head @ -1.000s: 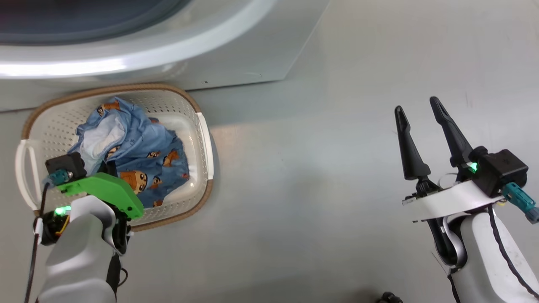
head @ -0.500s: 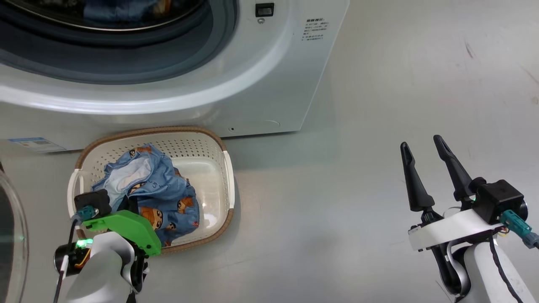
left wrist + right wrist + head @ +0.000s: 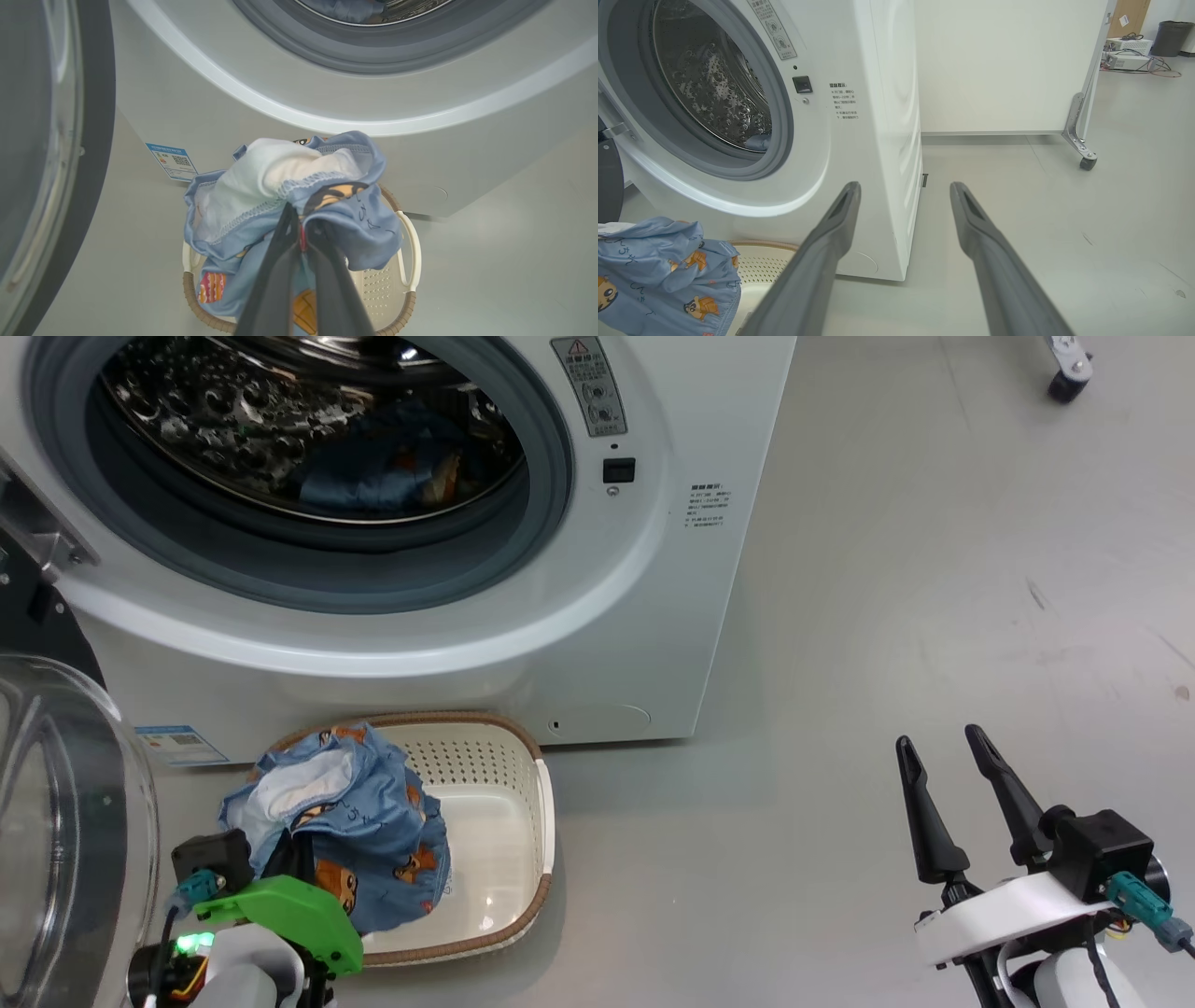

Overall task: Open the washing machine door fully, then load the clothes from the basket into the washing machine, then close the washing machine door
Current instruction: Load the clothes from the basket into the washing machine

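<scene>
The white washing machine point(image 3: 653, 616) stands open, with a blue garment point(image 3: 373, 476) lying in its steel drum. The washing machine door point(image 3: 65, 831) is swung out at the left, glass bowl toward me; its black rim point(image 3: 96, 116) fills the left wrist view's left side. The cream basket point(image 3: 495, 821) sits on the floor below the opening. My left gripper point(image 3: 301, 218) is shut on the clothes point(image 3: 289, 186), a blue cartoon-print bundle point(image 3: 355, 821) raised above the basket point(image 3: 406, 261). My right gripper point(image 3: 943, 756) hangs open over bare floor at the right, its fingers point(image 3: 831, 242) holding nothing.
A white wheeled partition point(image 3: 1008, 65) stands behind and right of the machine, with a caster point(image 3: 1086, 163) on the floor. Grey floor point(image 3: 887, 616) stretches open to the right. A bin and boxes point(image 3: 1129, 44) sit far off.
The head camera has tilted up, bringing the drum and door into view. The cloth bundle in my left gripper now stands higher over the basket rim. The right gripper stays open.
</scene>
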You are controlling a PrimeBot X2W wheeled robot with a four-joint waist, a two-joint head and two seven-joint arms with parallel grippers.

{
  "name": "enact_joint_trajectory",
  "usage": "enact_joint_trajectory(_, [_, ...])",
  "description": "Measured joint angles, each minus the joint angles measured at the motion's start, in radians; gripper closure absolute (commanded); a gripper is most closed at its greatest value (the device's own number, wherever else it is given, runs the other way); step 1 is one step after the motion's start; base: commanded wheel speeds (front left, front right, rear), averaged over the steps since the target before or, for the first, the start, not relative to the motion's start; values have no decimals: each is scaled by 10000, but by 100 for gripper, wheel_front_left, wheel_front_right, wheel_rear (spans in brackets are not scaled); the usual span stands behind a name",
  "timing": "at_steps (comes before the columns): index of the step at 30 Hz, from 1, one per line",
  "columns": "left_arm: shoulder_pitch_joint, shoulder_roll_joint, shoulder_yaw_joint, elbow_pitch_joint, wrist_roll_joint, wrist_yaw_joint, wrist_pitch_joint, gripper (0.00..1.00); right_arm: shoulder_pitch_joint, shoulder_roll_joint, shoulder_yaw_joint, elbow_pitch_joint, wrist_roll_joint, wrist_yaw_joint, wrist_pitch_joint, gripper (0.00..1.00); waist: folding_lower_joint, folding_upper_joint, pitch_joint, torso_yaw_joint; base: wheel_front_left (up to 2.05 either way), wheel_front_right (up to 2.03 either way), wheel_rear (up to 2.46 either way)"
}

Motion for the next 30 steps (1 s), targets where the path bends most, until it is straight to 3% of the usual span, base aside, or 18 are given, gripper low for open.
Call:
enact_joint_trajectory(14, [1569, 0, 6, -1870, 44, 293, -2, 100, 900, -2, 127, -25, 96, 0, 0, 0, 0, 0, -1609, 257, 0, 0, 0])
enact_joint_trajectory(30, [2922, 27, -479, -3877, 171, 1103, -2, 100, 1345, -159, -311, -339, 96, 0, 0, 0, 0, 0, -2317, 506, 0, 0, 0])
